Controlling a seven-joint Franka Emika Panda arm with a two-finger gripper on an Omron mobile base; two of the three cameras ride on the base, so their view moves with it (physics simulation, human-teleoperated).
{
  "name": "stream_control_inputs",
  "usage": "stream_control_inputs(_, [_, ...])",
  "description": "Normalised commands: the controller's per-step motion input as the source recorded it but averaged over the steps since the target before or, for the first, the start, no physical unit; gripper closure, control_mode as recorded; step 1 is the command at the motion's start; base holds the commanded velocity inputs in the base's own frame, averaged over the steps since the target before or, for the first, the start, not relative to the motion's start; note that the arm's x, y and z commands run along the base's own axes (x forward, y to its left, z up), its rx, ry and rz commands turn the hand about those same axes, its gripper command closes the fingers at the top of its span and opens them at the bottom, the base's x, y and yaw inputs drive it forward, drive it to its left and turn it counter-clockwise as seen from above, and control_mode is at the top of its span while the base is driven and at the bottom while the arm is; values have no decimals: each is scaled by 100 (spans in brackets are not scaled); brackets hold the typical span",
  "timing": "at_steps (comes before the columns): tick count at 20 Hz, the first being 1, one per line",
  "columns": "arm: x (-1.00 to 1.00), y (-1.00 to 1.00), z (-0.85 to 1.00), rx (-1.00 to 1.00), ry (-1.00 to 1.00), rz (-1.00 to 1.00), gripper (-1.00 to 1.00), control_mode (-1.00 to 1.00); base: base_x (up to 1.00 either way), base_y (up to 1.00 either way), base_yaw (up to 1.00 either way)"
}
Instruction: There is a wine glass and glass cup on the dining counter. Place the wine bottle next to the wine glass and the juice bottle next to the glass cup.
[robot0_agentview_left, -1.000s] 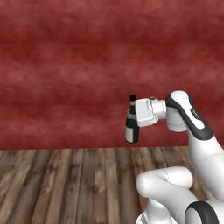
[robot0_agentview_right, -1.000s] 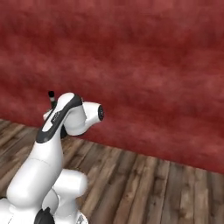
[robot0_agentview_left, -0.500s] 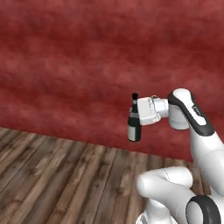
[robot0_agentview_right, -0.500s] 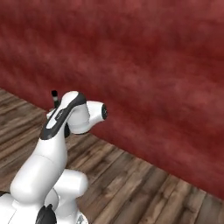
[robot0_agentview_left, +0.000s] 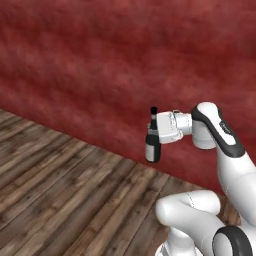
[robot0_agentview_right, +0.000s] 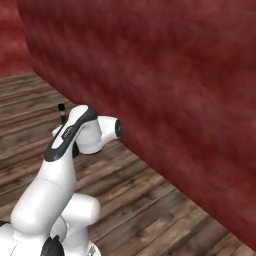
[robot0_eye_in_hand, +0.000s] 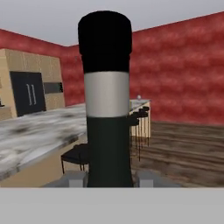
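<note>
Gripper (robot0_agentview_left: 159, 134) was clamped on the wine bottle (robot0_agentview_left: 152, 142), jaws closed against its upper part, bottle held upright and clear of the wooden floor (robot0_agentview_left: 65, 190), out ahead of the white arm (robot0_agentview_left: 220, 135). Upright carry probably meant to keep it ready to set down on its base. In the right base view just the bottle's dark top (robot0_agentview_right: 61, 107) poked above the arm's elbow. Hand view: bottle (robot0_eye_in_hand: 107, 100) close up, dark neck with pale band, standing between the gripper's grey tips. Beyond it the dining worktop (robot0_eye_in_hand: 39, 131), marbled, ran off to the left with black stools (robot0_eye_in_hand: 78, 155) along its edge; a small glass-like thing on its far end, too small to identify. Red wall (robot0_agentview_left: 100, 65) faced the base. Bottle not yet delivered; worktop well apart.
</note>
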Motion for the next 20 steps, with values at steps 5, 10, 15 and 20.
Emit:
stream_control_inputs(5, [0, 0, 0, 0, 0, 0, 100, 100, 60, 0, 42])
stream_control_inputs(10, [0, 0, 0, 0, 0, 0, 100, 100, 65, 0, 39])
stream_control_inputs(15, [0, 0, 0, 0, 0, 0, 100, 100, 65, 0, 38])
stream_control_inputs(20, [0, 0, 0, 0, 0, 0, 100, 100, 70, 0, 33])
